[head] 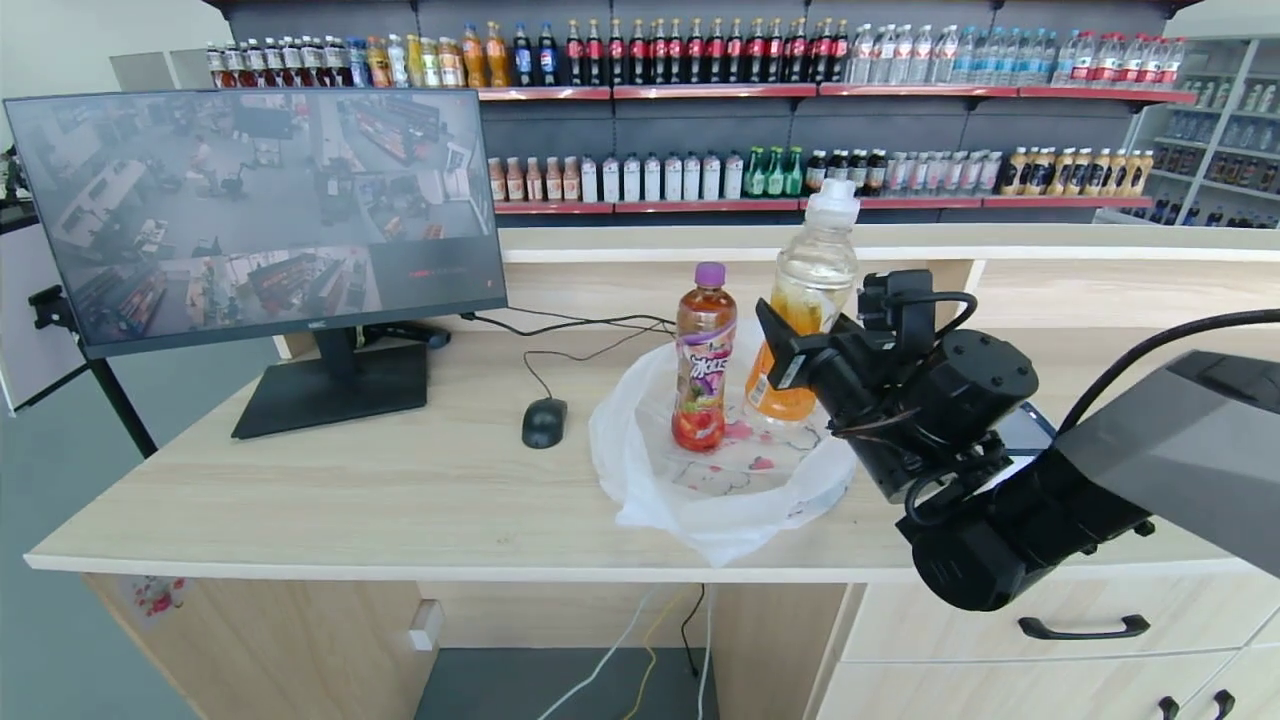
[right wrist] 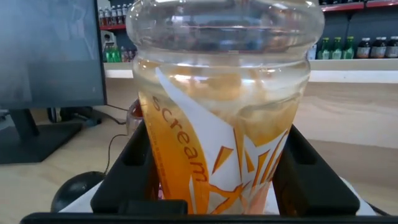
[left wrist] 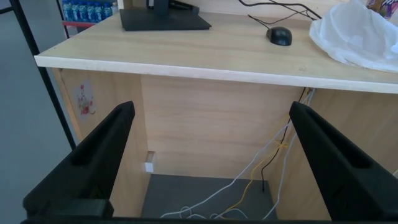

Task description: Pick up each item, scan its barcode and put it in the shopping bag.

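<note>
Now the right hand [head: 790,362] pinches the orange-labelled bottle [head: 812,285] low on its body, at the shopping bag [head: 640,465], just beside the purple-capped bottle [head: 704,360]. The left hand [left wrist: 211,111] is spread, below the table [left wrist: 186,53] edge.

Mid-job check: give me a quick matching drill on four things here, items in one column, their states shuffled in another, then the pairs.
Items
1. purple-capped bottle
2. white-capped bottle
3. mouse
4. left claw

States
A. open, holding nothing, facing the counter front
B. gripped by the right claw
C. standing free, upright on the white bag
D. lying on the bare counter between monitor and bag

Pairs: 1-C, 2-B, 3-D, 4-A
</note>
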`<state>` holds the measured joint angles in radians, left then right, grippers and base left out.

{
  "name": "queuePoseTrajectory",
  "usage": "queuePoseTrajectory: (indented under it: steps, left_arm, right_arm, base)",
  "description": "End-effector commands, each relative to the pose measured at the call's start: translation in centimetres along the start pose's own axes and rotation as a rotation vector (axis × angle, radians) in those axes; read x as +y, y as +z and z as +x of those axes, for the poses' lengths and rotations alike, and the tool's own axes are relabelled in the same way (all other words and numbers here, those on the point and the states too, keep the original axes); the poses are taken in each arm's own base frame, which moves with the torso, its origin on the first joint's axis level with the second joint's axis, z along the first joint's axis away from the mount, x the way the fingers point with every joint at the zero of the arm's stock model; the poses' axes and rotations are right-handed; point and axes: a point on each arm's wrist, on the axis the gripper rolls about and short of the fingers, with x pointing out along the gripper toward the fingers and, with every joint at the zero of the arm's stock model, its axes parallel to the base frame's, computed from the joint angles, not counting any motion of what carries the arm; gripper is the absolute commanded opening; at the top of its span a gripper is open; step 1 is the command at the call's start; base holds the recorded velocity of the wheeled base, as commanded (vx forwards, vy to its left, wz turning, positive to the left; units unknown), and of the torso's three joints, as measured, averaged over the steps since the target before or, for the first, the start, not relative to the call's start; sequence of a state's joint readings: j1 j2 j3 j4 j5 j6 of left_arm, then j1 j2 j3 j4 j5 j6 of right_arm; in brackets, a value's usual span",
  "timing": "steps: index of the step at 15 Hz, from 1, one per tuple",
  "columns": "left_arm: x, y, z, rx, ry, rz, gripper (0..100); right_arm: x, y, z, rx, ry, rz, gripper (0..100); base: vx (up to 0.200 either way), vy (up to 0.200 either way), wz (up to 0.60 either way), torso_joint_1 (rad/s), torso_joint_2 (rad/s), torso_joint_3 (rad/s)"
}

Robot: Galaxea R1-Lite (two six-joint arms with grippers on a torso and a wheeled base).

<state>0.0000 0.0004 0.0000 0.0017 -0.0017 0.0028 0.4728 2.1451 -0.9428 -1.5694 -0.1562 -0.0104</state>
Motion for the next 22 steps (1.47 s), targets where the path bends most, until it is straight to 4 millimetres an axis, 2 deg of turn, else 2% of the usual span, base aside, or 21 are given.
queuePoseTrajectory:
  steps: [1, 9, 22]
  left_arm:
    - [0.0, 0.0, 0.0, -0.001, 0.000, 0.000, 100]
    - [0.0, 0.0, 0.0, -0.001, 0.000, 0.000, 100]
    - [0.0, 0.0, 0.0, -0.001, 0.000, 0.000, 100]
  right_arm:
    - [-0.8, -0.8, 0.2, 0.013, -0.018, -0.010, 0]
    - [-1.9, -3.8, 0.2, 0.080, -0.045, -0.025, 0]
    - [-2.7, -6.9, 0.9, 0.120, -0.066, -0.028, 0]
  base:
    - [0.000, 0.000, 0.00, 0.000, 0.00, 0.000]
    - [0.000, 0.000, 0.00, 0.000, 0.00, 0.000]
    - [0.000, 0.000, 0.00, 0.000, 0.00, 0.000]
